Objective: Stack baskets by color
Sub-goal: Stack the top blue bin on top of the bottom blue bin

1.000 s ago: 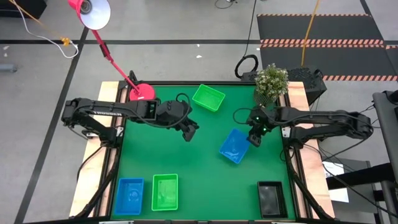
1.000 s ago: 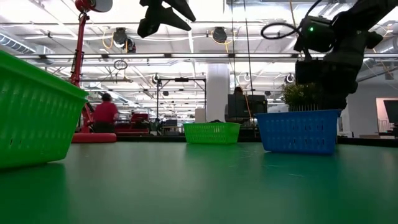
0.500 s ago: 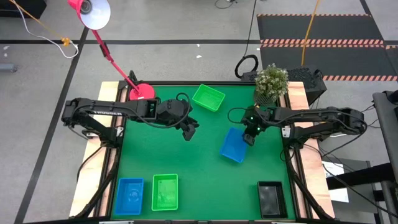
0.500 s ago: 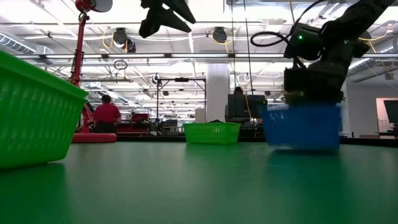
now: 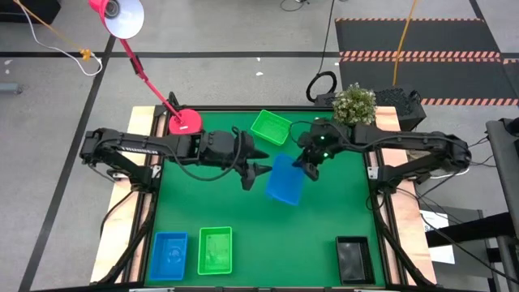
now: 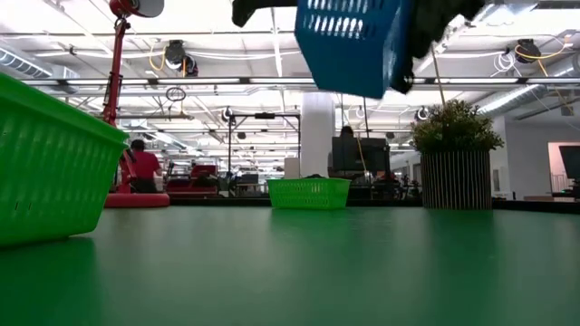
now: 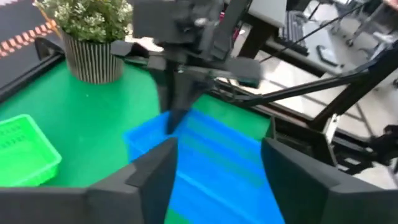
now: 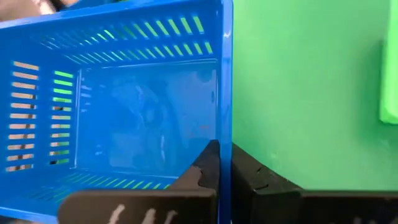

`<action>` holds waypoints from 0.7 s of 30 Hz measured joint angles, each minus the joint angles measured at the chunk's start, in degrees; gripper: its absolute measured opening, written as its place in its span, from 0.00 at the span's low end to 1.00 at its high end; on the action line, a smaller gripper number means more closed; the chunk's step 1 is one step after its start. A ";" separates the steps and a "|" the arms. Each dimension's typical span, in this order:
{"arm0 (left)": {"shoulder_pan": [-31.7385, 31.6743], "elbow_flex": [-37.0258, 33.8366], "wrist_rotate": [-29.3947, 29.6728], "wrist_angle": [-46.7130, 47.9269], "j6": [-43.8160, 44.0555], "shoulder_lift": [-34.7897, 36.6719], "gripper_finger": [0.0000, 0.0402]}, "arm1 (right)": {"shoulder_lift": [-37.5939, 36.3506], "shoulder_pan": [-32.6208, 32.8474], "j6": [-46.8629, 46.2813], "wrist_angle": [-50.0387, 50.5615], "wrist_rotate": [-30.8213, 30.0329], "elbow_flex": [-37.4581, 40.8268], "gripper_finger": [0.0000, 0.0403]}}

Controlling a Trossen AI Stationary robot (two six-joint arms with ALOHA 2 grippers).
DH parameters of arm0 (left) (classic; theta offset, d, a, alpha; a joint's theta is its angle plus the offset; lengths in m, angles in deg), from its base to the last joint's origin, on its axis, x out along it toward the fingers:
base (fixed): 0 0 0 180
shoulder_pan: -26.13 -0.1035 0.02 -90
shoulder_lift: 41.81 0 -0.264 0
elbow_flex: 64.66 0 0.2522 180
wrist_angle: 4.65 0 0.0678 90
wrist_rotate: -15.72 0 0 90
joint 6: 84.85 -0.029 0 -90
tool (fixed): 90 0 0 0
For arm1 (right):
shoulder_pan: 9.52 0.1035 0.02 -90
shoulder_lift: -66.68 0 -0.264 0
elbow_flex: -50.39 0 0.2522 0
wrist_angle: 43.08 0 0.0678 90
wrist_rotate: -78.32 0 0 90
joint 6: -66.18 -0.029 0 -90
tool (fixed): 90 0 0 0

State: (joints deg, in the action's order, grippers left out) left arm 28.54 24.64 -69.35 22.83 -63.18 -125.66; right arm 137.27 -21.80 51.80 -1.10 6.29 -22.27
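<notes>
Apart from white lettering on the left arm, no text, label, brand or number can be read in any of the views. The baskets, the right arm and the table carry no writing that is visible, and in the room behind nothing legible appears.

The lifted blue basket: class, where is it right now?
In the high view the blue basket hangs above mid-table, held by the right pincer, between the left pincer and the right one.

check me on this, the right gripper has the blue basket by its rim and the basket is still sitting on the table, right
Not quite. The right gripper does pinch the blue basket by its rim, but the low view shows the basket hanging in the air, well clear of the green table.
</notes>
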 joint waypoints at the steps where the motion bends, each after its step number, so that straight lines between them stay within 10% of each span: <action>1: -0.11 0.00 0.25 0.13 -0.55 0.00 0.61 | 1.32 0.80 1.12 2.36 0.01 -2.61 0.01; 21: -6.05 0.07 -7.66 13.48 -10.30 -3.44 0.51 | 22.69 5.30 9.22 16.59 -1.39 -23.93 0.00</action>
State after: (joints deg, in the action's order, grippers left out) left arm 22.49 24.71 -77.01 36.31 -73.48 -129.11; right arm 159.95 -16.51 61.02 15.49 4.90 -46.20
